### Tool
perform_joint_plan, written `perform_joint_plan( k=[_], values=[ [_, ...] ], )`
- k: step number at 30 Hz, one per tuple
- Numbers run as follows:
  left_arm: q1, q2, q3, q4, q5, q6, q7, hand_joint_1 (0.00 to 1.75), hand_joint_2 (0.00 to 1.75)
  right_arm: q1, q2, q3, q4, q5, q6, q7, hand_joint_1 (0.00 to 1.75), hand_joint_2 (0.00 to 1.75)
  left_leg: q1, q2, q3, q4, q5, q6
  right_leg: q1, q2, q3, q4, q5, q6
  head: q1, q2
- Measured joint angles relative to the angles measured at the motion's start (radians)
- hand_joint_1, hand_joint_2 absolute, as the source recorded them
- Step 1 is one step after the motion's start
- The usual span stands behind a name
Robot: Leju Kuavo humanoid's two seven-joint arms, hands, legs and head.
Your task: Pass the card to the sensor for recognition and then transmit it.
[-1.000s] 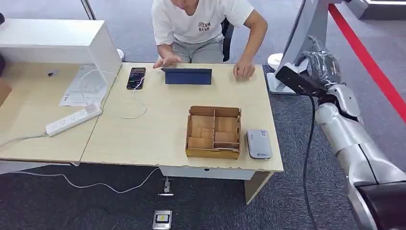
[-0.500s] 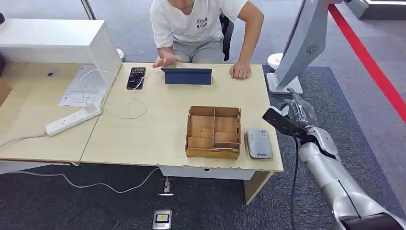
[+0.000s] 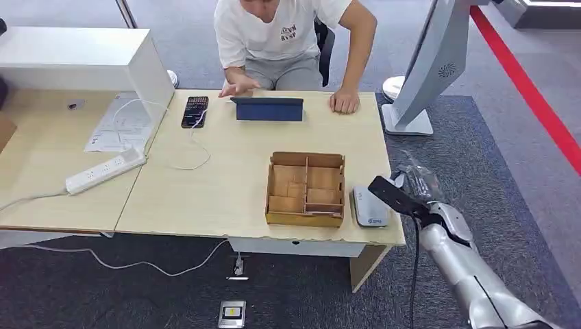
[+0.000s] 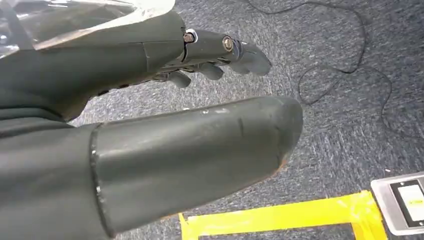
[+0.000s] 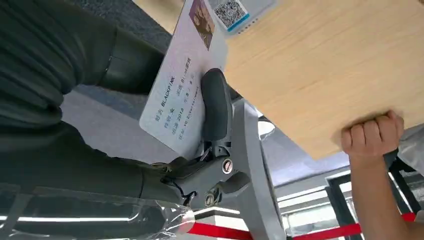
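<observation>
While the right hand grips the card between thumb and fingers, it hangs at the table's right edge, just beside the grey sensor next to the wooden box. Over carpet, the left hand holds nothing, fingers apart. A person sits across.

We spot a person seated behind the table, divided wooden box near its front edge, dark tablet, phone, white power strip, papers nearby.
</observation>
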Motion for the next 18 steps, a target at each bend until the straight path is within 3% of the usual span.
perform_joint_plan(
  k=[18],
  values=[
    [0.000,-0.003,0.000,0.000,0.006,0.008,-0.010,0.00,0.00,0.058,0.024,0.035,-0.010,0.021,0.031,0.019,1.75,1.75,0.000,0.000,0.000,0.000,0.000,0.000,0.000,0.000,0.000,0.000,0.000,0.000,0.000,0.000]
  ],
)
